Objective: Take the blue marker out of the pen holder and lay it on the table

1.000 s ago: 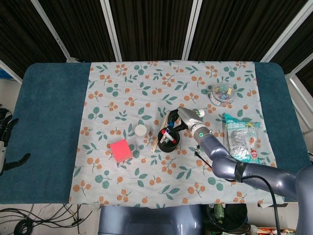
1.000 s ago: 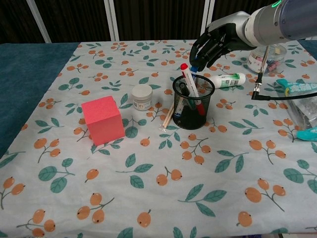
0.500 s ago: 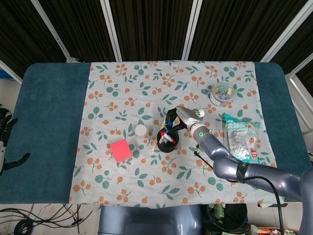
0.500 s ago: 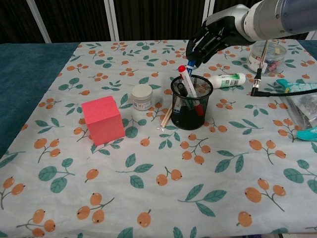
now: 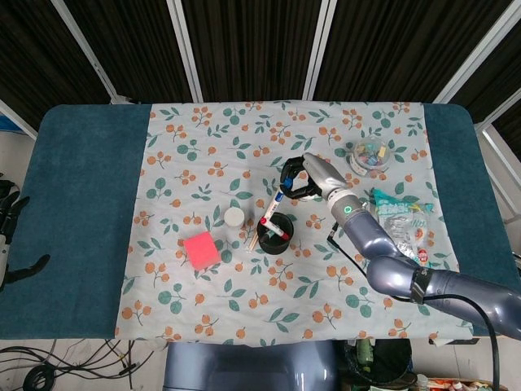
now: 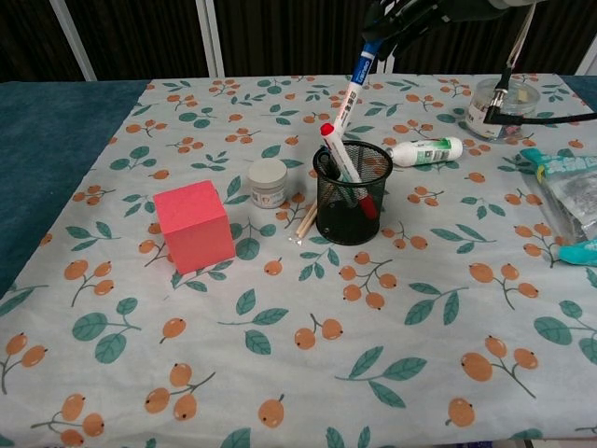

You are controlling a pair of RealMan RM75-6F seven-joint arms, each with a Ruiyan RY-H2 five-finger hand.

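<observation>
Two hands belong to us, and we take the scene from left to right with the pen holder point(image 6: 352, 191) as our landmark. Far to its left, off the table's point(image 5: 81, 204) edge in the head view, our left hand point(image 5: 10, 236) hangs idle; it is dark and partly cut off, so we cannot tell how its fingers lie. Closer on the holder's left stand the pink block point(image 6: 194, 225), then the small white jar point(image 6: 268, 182), and some thin wooden sticks point(image 6: 311, 219) lie on the table at the holder's left side. Inside the holder a red marker point(image 6: 341, 164) tilts out.

Above the holder, slightly to its right, our right hand point(image 5: 303, 177) pinches the blue marker point(image 6: 353, 86) by its blue cap end. The marker hangs steeply, its lower tip just above the rim, seemingly clear of the mesh.

We judge the marker light and stiff, with a smooth plastic barrel that could slip or swing when held only at the cap. A hold further down the barrel would steady it, and the cap might pull off.

Right of the holder lie the white bottle point(image 6: 425, 150) on its side, the clear container point(image 6: 499, 105) and the snack bag point(image 6: 571, 191).
</observation>
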